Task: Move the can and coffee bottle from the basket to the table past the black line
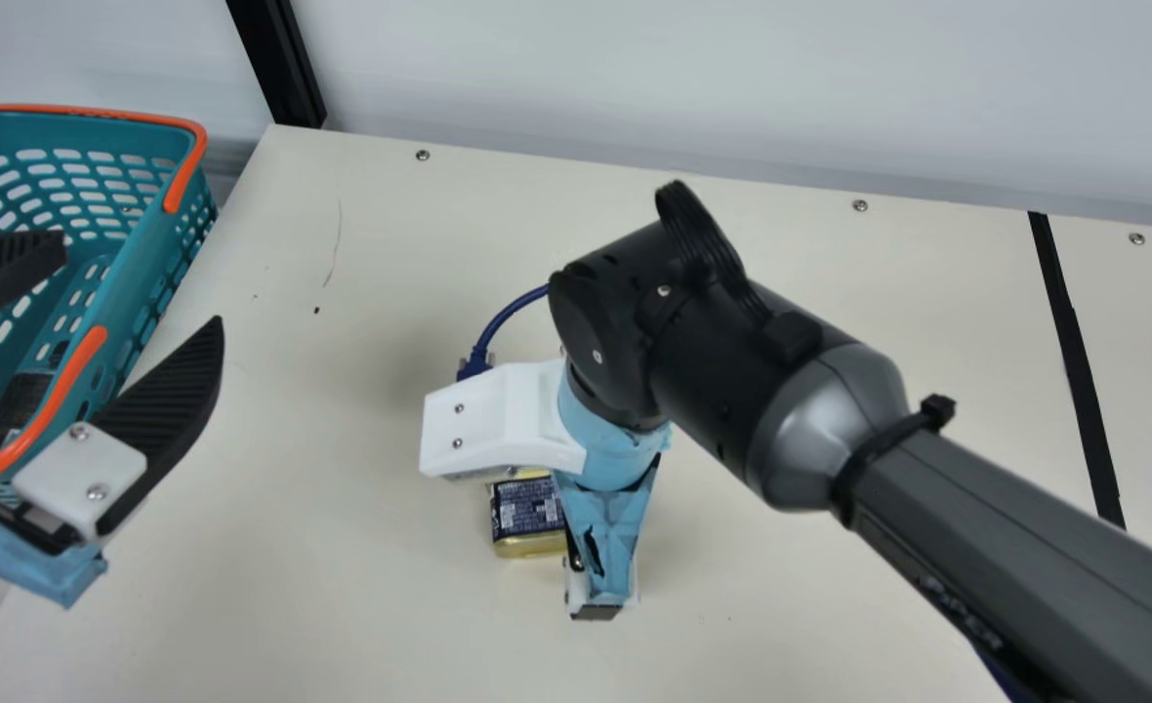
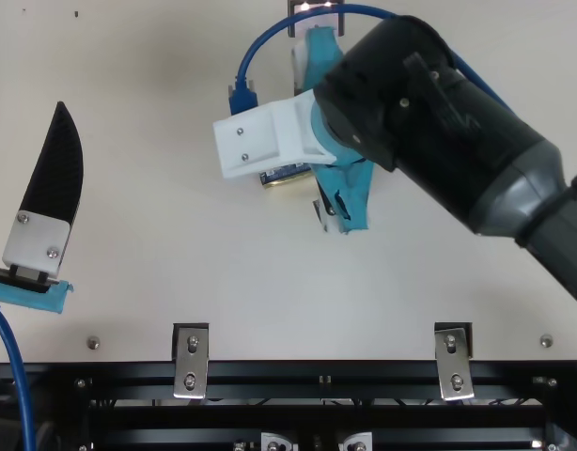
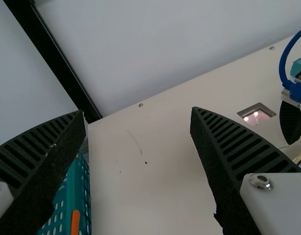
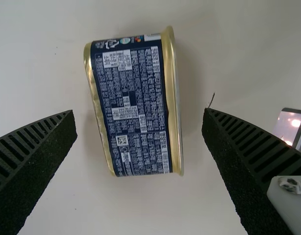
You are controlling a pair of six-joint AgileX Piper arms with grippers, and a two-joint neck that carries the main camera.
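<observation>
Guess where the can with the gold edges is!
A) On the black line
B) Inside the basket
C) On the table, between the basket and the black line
C, because the can sits on the table with the basket on one side and the black line on the other.

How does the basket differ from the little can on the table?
The basket is teal with orange trim, while the can is navy and gold. The basket is far bigger than the can. The basket's walls are full of holes; the can's visible sides are solid. The can sits on the table, the basket beside it. Nothing grips either one.
</observation>
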